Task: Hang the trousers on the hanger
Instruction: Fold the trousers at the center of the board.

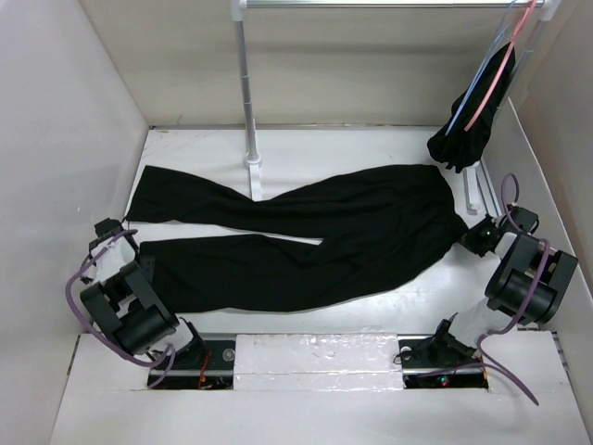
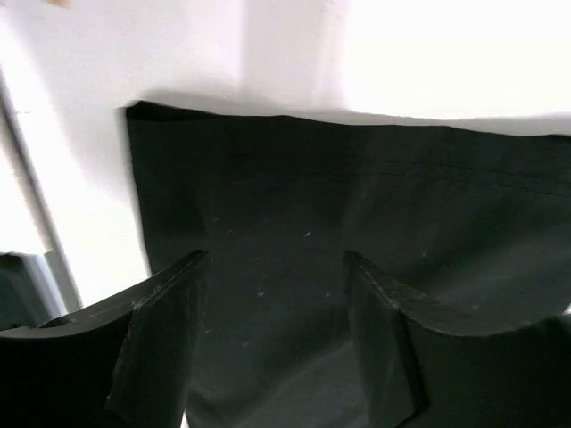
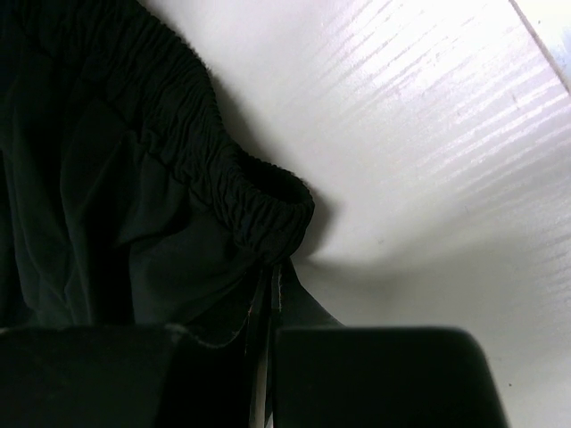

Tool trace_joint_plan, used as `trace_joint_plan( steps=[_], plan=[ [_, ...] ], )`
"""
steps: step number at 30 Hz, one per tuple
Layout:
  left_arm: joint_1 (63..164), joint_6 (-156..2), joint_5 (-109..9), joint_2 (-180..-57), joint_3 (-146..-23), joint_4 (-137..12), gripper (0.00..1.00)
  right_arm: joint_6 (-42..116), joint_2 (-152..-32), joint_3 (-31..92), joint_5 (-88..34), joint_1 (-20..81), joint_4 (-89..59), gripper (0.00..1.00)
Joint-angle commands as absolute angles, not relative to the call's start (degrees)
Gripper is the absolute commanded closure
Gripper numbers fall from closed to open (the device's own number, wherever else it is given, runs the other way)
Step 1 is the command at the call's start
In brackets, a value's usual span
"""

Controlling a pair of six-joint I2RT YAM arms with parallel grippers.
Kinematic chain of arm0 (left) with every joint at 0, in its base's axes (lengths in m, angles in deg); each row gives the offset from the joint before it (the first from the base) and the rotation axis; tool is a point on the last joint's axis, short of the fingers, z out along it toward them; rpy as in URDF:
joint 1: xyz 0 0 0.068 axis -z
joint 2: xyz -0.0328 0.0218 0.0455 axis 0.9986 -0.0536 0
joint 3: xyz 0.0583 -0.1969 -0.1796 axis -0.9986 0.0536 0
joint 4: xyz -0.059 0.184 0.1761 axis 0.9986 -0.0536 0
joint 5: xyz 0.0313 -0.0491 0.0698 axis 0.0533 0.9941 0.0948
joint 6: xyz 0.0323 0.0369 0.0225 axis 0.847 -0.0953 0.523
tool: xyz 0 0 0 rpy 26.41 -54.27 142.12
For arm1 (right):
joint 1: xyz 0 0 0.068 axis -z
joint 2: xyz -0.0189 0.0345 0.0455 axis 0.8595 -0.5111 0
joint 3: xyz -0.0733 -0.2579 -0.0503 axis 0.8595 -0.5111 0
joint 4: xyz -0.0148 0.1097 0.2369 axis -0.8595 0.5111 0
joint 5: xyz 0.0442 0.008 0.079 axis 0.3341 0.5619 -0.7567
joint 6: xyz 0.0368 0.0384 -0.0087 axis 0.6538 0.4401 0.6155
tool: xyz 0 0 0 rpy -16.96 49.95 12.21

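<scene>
While the trousers (image 1: 371,222) lie spread flat across the white table (image 1: 306,148), their waist sits at the right side and the two legs run leftward. The far leg ends near the left wall and the near leg ends beside the left arm. The left gripper (image 1: 109,232) is positioned at the hem end of the near leg. The left wrist view shows its fingers (image 2: 161,339) standing apart above the black fabric, with the hem edge just beyond them and nothing clamped between them; whether the fingertips touch the cloth cannot be determined. The right gripper (image 1: 477,236) is at the waist corner on the right. The right wrist view shows its fingers (image 3: 375,374) pressed together, with a fold of black fabric pinched in the seam between them just below the gathered elastic waist. The light-blue hanger (image 1: 473,88) is off the table: it hangs from the rail (image 1: 389,4) at the upper right, well apart from both grippers and from the trousers. It hangs beside a pink hanger (image 1: 496,79), with a bunched black garment (image 1: 463,139) at their lower ends. Which hanger carries that garment cannot be made out. The upright pole (image 1: 246,83) of the rack stands toward the back of the table, its foot at the far edge of the trousers.
</scene>
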State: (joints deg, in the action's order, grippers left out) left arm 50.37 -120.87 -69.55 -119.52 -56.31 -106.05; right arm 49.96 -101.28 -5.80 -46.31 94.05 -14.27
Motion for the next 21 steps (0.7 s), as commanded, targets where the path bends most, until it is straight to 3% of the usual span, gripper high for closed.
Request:
trace_joint_plan(
  steps=[1,5,7,18,21],
  plan=[
    [51.2,-119.9,-69.7,-122.0,-55.2,-102.2,0.45,49.4,-101.5,-3.2,-46.9,94.2,-15.7,1.00],
    [51.2,-118.3,-67.4,-124.9,-54.2,-96.1,0.51,49.7,-100.5,-3.0,-46.1,95.3,-13.9,1.00],
    [51.2,-117.2,-67.3,-126.6,-55.3,-94.5,0.63,49.2,-99.9,-2.4,-44.8,95.3,-12.9,1.00],
    [51.2,-114.3,-62.4,-145.3,-71.7,-92.0,0.59,47.5,-96.7,-1.2,-41.8,97.5,-9.1,1.00],
    [54.0,-111.3,-65.4,-147.6,-78.7,-95.5,0.54,46.8,-96.2,-1.6,-42.7,97.5,-8.8,1.00]
  ],
)
